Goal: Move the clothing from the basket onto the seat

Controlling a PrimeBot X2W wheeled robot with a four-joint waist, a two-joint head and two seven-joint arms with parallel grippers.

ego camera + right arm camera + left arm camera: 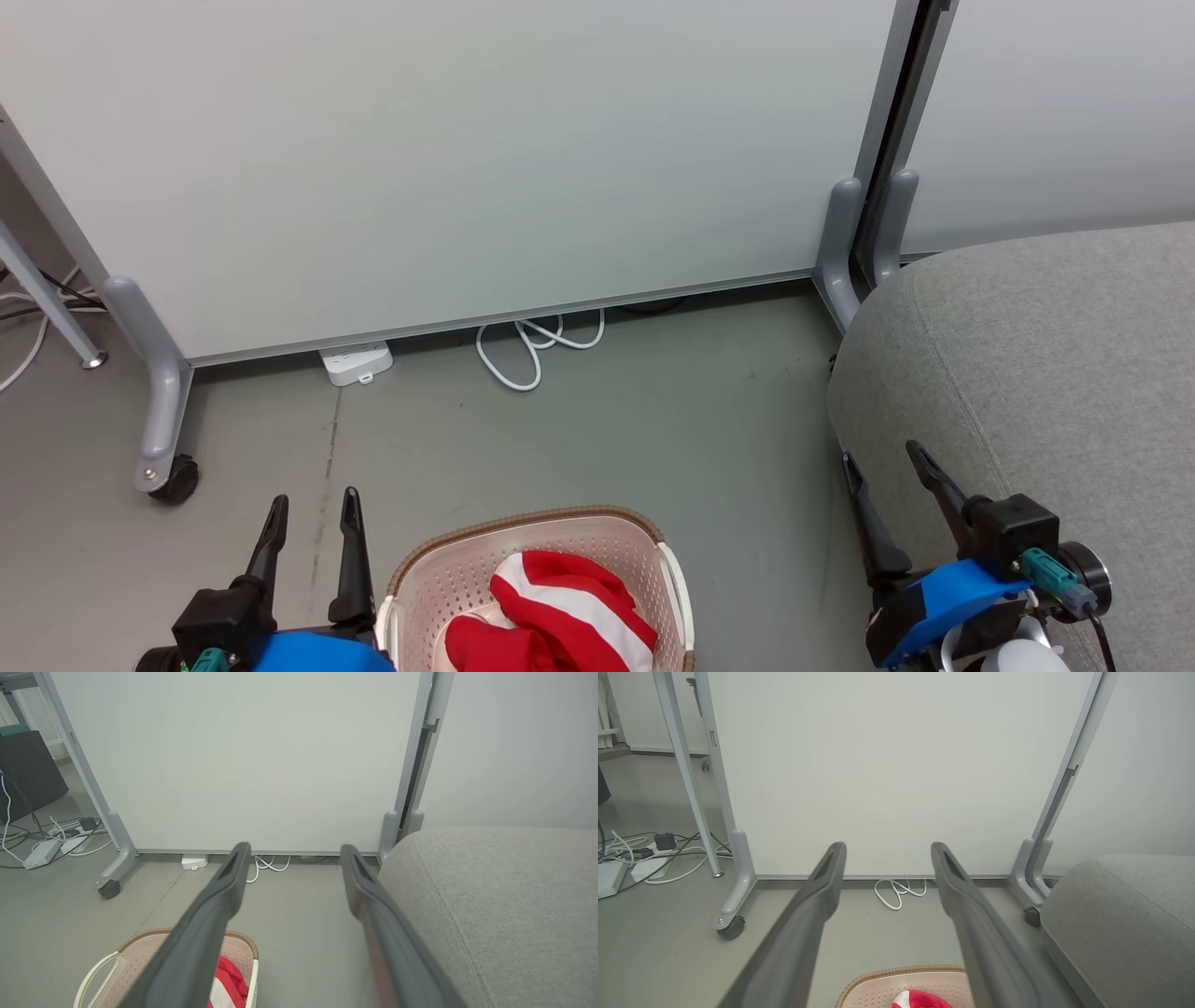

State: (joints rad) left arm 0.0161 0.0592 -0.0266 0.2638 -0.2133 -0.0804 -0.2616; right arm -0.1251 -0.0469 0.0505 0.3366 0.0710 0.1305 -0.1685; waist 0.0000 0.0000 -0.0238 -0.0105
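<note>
**Spotter:** Head camera first. What have you got?
**Operator:** I see the left gripper [315, 497] at lower left, fingers spread with nothing between them. The right gripper [880, 453] at lower right is spread as well and empty. Its fingers overlap the edge of the seat [1046, 373], and I can't tell whether they touch it.
**Spotter:** And the clothing?
**Operator:** The clothing [560, 607] is bunched in the basket [523, 520], red with white stripes, low between my grippers. The basket stands on the grey floor [653, 420], and the seat is to its right, apart from it.
**Spotter:** Left wrist?
**Operator:** Along the open fingers I get the basket's brown rim and a scrap of red. This camera adds a tangle of cables [649, 856] past the left leg of the white partition [878, 765].
**Spotter:** Right wrist?
**Operator:** The basket is at lower left with its white handle [92, 974] in sight. One finger crosses in front of the red cloth. The seat takes the right side, seam visible, and there's a dark cabinet [28, 765] far left.
**Spotter:** Anything in the way?
**Operator:** A strip of floor separates basket and seat. A coiled white cord [537, 350] and a power strip [357, 362] lie at the partition's foot, well beyond the basket.
</note>
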